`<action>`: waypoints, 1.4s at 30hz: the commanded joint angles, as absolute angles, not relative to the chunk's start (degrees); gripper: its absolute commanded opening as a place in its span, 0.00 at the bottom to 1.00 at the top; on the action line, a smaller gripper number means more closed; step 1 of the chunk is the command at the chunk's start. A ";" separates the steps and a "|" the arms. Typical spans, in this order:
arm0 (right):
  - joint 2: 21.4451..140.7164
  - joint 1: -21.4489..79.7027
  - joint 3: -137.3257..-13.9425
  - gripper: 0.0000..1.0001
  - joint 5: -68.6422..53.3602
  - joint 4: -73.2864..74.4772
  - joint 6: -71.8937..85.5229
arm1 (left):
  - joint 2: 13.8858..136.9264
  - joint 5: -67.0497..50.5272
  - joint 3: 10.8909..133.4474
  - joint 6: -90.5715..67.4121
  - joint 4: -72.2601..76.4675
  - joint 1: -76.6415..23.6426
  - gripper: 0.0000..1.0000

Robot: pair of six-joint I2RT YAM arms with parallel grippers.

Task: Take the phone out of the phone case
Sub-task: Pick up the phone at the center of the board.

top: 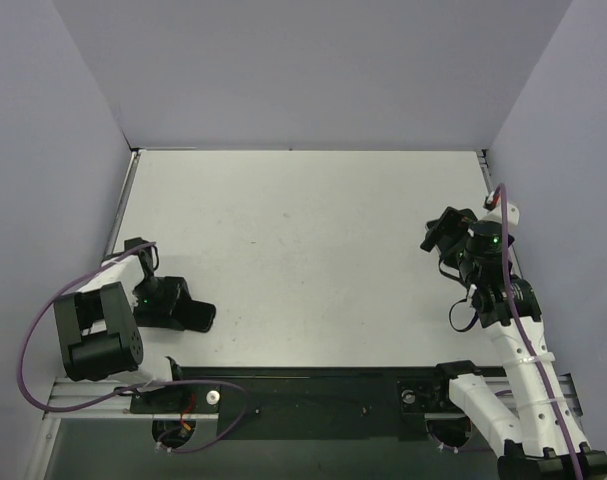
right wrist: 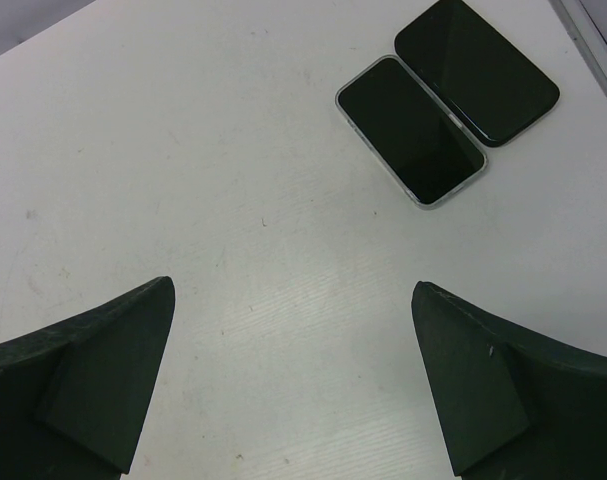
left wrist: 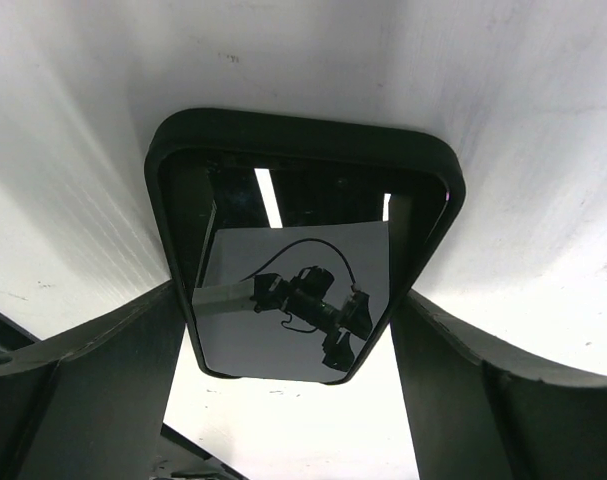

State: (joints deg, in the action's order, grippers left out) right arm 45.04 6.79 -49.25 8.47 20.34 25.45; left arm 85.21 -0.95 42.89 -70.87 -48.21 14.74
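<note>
Pale lilac walls are closing in a white table [top: 303, 240], and the work is sitting at the lower left of the overhead view. There the left gripper [top: 188, 313] is reaching low over the surface. Its wrist camera is showing why. The phone [left wrist: 298, 270] is filling the centre of that frame, its glossy screen facing up and mirroring the arm above it. It is seated inside the thick black rim of the phone case [left wrist: 293, 128].

The two fingers [left wrist: 93, 380] are standing wide apart at the lower corners, straddling the near end of the case. They are lying close against its sides, but I cannot tell whether they are pressing it or merely flanking it. I am reading the straddle as a bracing hold, meant to pin the case while the phone is pried free. On that reading, the removal itself is not yet begun.

The right gripper [right wrist: 293, 300] is hovering at the right edge of the overhead view, claw spread and holding nothing, with bare table between its fingers. At the upper right of its wrist frame, a silver-edged handset [right wrist: 410, 130] and a dark slab [right wrist: 478, 70] are lying side by side, their edges touching or all but touching. Whether the slab is a phone or a case is not clear. The right arm is probably standing off to leave itself room to come across and peel a corner of the case.
</note>
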 commanded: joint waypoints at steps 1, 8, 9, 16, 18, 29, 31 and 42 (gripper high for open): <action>45.88 6.77 -49.39 1.00 8.26 19.07 25.40 | 85.35 7.74 40.70 -67.24 -39.04 14.15 0.40; 47.37 6.94 -49.48 1.00 8.08 19.60 27.50 | 76.20 0.20 40.25 -55.23 -30.68 12.22 0.00; 47.55 6.94 -49.40 1.00 7.48 19.60 28.03 | 76.38 0.00 42.17 -53.80 -31.37 11.52 0.00; 52.64 8.34 -50.19 1.00 -2.19 19.87 27.68 | 78.40 -18.18 47.81 -45.96 -27.61 1.44 0.00; 53.17 10.36 -49.05 0.98 -6.40 17.85 27.95 | 77.26 -20.21 48.16 -46.93 -23.40 -4.78 0.00; 50.98 42.67 -33.14 0.89 -7.31 -9.83 31.02 | 72.43 -20.50 49.14 -53.95 -1.94 -25.48 0.00; 51.59 47.34 -31.03 0.88 -3.00 -13.52 31.46 | 71.72 -18.56 47.99 -57.37 -0.88 -27.50 0.00; 61.69 55.89 -34.80 0.62 8.34 -21.53 32.08 | 69.61 -15.47 44.48 -66.26 7.02 -34.10 0.00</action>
State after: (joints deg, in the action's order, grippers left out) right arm 59.05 54.61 -31.40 1.72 -15.57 31.59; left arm 72.66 -16.49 44.07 -62.26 -1.69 -32.91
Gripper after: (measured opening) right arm 0.681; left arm 0.866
